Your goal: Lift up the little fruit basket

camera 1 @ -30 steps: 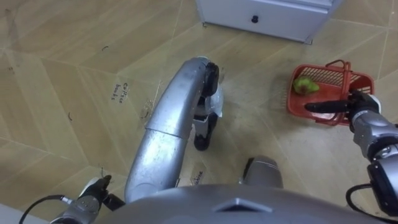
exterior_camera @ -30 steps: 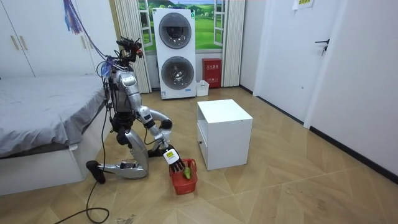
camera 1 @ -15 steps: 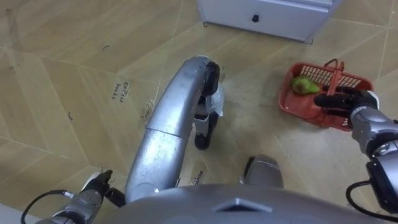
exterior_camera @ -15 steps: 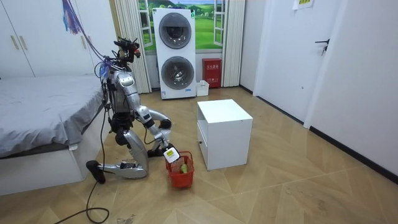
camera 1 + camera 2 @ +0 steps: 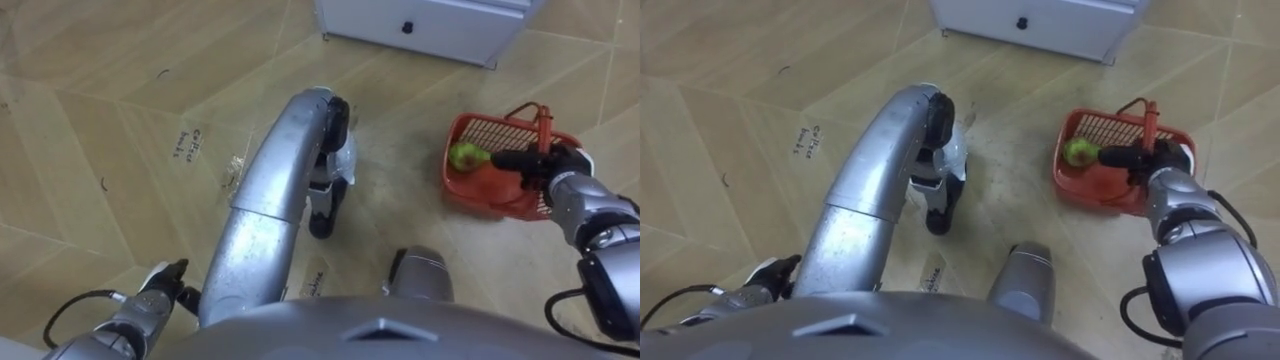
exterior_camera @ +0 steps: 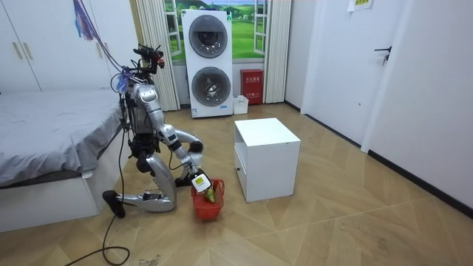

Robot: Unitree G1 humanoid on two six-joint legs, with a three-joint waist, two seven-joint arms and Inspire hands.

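Note:
A red plastic fruit basket (image 5: pixel 480 190) with an upright handle (image 5: pixel 543 120) sits tilted on the wooden floor at my right, with a green fruit (image 5: pixel 462 155) inside it. My right hand (image 5: pixel 556 168) is at the basket's right-hand rim, its fingers curled round the foot of the handle and one digit pointing left over the basket. The room view shows me kneeling beside the bed, with the basket (image 6: pixel 207 207) just under my right hand (image 6: pixel 199 183). My left hand (image 5: pixel 160 292) hangs low at the lower left, away from the basket.
A white cabinet (image 5: pixel 430 25) with a dark drawer knob stands just beyond the basket; in the room view the cabinet (image 6: pixel 266 159) is to the basket's right. A bed (image 6: pixel 52 140) is behind me and stacked washing machines (image 6: pixel 211 63) stand by the far wall.
My right hand's fingers went from straight to curled round the basket's handle. The basket has come toward me, to the left, and tipped with the hand.

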